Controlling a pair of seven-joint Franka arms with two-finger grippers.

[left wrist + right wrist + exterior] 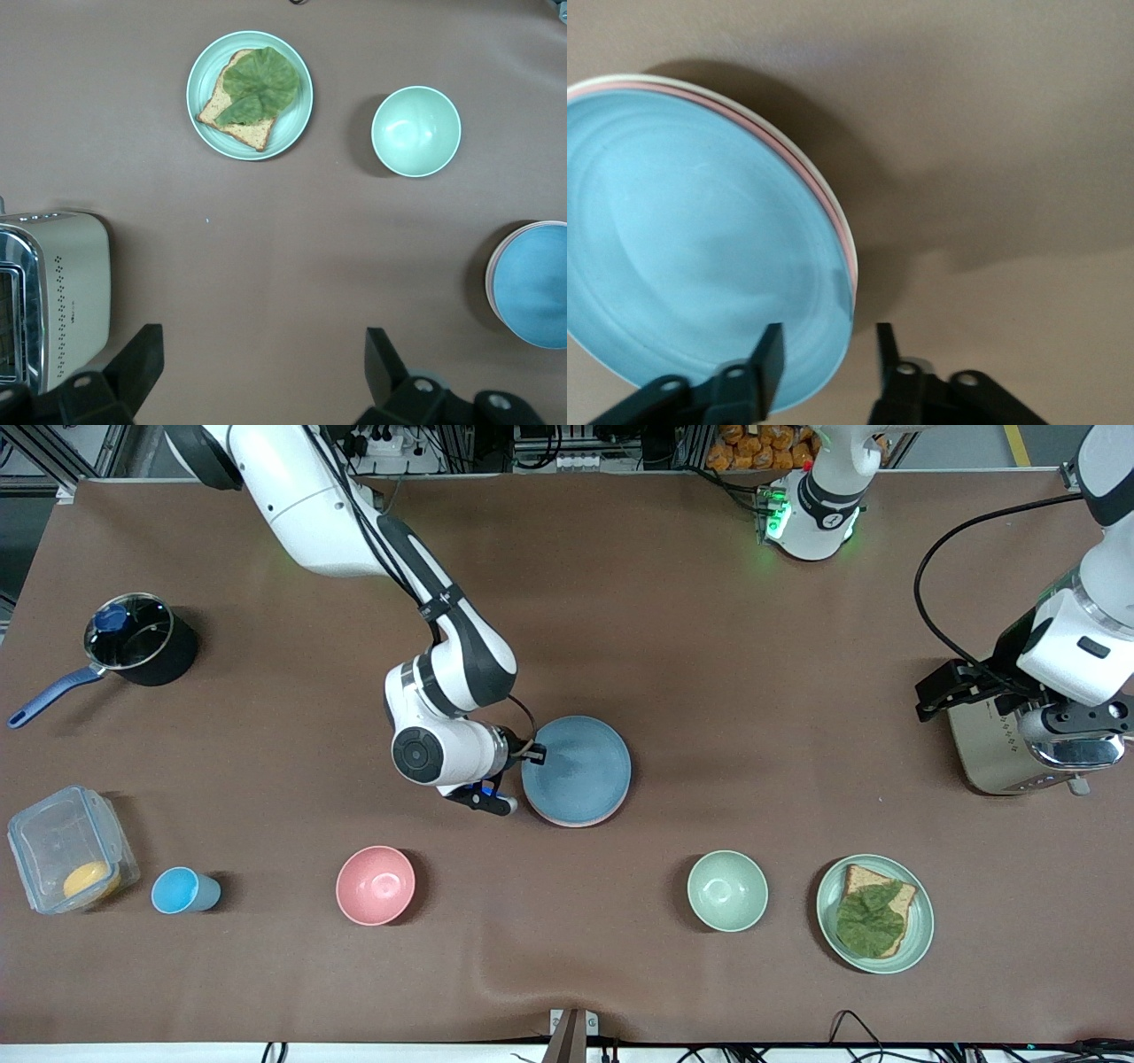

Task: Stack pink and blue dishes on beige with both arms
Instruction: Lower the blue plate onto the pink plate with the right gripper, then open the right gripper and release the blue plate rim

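The stack looks done: the blue plate [577, 769] lies on the pink plate [833, 212], which lies on the beige plate [799, 147], mid-table. The right gripper [523, 778] sits at the stack's rim toward the right arm's end, fingers narrowly apart astride the blue edge, so only letting go and pulling away seems left. The left gripper [261, 372] waits spread wide beside the toaster [1001, 748]; the pink bowl [376, 885], green bowl [727, 890] and cup [180, 891] lie nearer the camera, blocking nothing.
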